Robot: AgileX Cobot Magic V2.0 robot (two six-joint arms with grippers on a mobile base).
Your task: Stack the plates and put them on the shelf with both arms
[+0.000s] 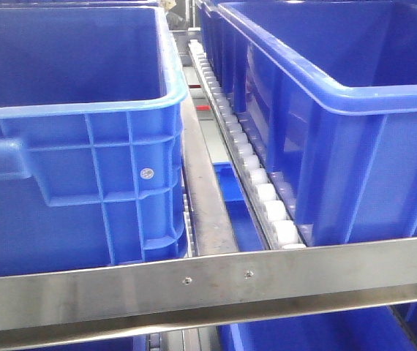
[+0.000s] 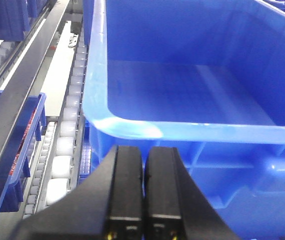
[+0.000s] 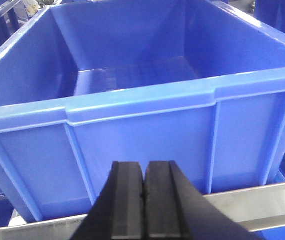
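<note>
Steel shelf (image 1: 121, 289) with white rollers (image 1: 267, 197) carrying two blue crates (image 1: 69, 131)

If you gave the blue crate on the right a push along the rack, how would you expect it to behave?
The right crate sits beside a row of white rollers, so it would probably glide easily. It looks empty, so likely light for its size. Ribbed walls suggest it stays stiff rather than flexing.
</note>
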